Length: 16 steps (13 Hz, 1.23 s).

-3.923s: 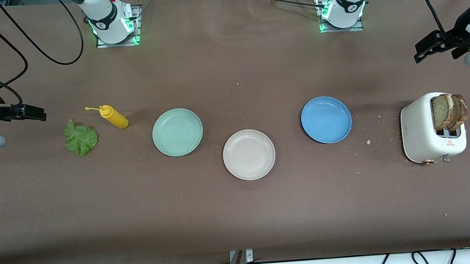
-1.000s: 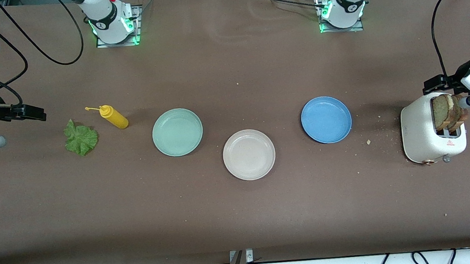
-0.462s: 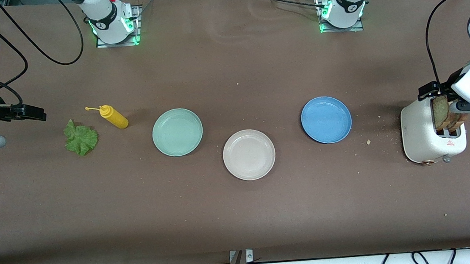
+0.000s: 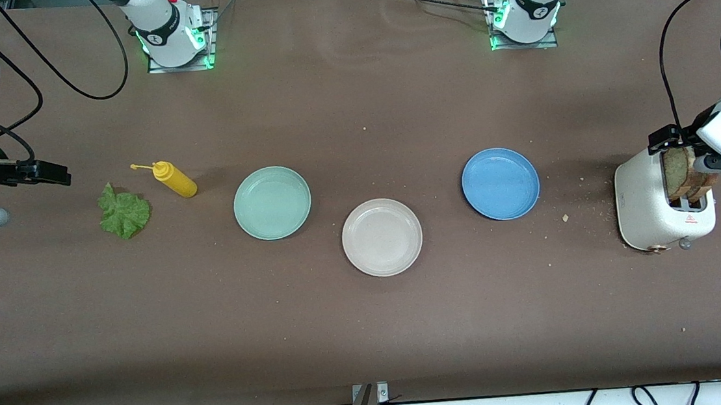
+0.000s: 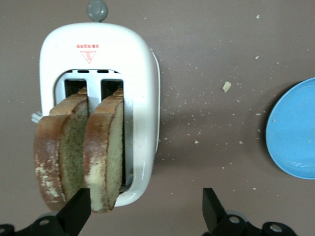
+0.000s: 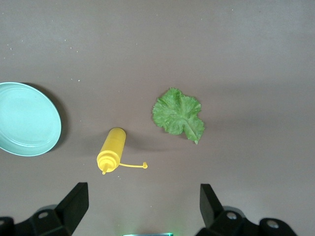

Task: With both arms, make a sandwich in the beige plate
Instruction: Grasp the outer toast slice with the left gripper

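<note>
**Surfaces and finishes on the sandwich table**

The table (image 4: 372, 332) wears a matt brown, cloth-like cover strewn with crumbs. The beige plate (image 4: 382, 237), mint-green plate (image 4: 272, 202) and blue plate (image 4: 500, 183) look like smooth, faintly speckled plastic. The white toaster (image 5: 142, 73) is glossy plastic. Two bread slices (image 5: 78, 147) show porous crumb and rough crust. The lettuce leaf (image 6: 178, 114) is ruffled and matt; the yellow squeeze bottle (image 6: 111, 149) is smooth plastic.

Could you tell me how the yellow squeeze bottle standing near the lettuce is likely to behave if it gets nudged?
The yellow squeeze bottle stands upright, and its body looks round, so it would probably tip over and roll. It looks like thin plastic, so likely light and a bit squashy. Its cap dangles on a thin strap and would probably flop about.
</note>
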Available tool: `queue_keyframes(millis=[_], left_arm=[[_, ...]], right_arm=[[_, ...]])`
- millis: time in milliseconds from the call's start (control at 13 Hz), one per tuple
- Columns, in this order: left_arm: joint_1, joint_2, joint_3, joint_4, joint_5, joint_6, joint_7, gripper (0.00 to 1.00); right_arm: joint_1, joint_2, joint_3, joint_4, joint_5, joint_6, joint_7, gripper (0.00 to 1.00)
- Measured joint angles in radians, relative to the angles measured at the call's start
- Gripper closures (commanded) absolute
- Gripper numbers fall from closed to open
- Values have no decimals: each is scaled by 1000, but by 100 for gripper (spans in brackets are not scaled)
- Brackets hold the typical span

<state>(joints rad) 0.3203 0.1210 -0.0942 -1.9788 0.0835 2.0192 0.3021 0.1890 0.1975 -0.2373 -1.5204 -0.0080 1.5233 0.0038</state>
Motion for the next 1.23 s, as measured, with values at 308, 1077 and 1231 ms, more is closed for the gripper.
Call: queue_keyframes(millis=[308,1077,1231], left_arm=[[40,18,0,0,2,29,37,1],[40,48,-14,17,2,57,36,11],[34,49,-16,24,2,57,36,9]], right_arm=[[0,0,0,0,0,0,0,0],[0,0,0,0,0,0,0,0],[0,0,0,0,0,0,0,0]])
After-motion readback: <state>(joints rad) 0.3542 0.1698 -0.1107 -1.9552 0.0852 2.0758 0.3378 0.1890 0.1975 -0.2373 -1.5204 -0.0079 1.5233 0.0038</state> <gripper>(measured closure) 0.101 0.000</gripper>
